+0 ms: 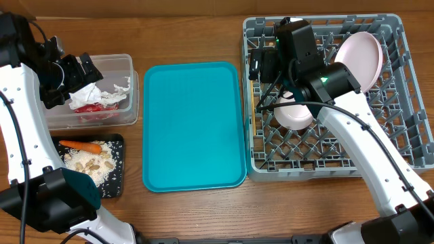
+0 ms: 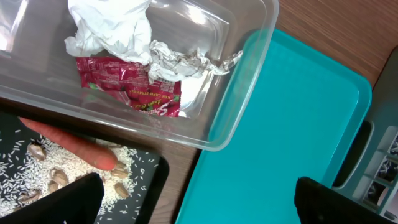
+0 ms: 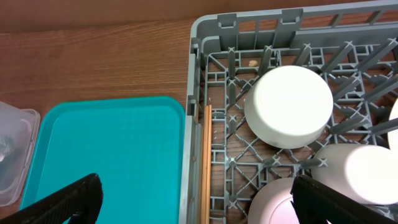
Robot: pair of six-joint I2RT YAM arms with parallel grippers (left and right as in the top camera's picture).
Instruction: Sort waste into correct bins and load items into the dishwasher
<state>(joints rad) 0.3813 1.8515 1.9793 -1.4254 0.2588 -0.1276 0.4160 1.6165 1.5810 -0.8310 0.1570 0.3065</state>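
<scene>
containers:
- clear tub: crumpled white napkin on top, and the red-and-silver wrapper lies under and beside it on the tub floor.
- black tray: sits on the desk just beside the tub. the carrot lies along the tray edge nearest the tub. loose rice is scattered across it, with peanuts among the grains.
- teal tray: between the tub side and the dish rack, nothing in it.
- dish rack: the pink plate stands on edge and leans in the far right corner. a whitish bowl sits upside down on the pegs near the rack's left wall. more pale round pieces sit close by it, cut off by the frame; can't tell cup from bowl.

writing: the wrapper has small light print on the red. too small and creased to read, no brand legible.

grippers:
- left gripper: fingers wide apart, holding nothing. it hangs over the tub area. in its wrist view the napkin and wrapper are ahead of and above the fingers, the carrot is off the left finger, and nothing touches.
- right gripper: fingers wide apart, holding nothing. it hangs over the rack's left wall next to the teal tray. the upside-down bowl is ahead of it, closer to the right finger and clear of both.
</scene>
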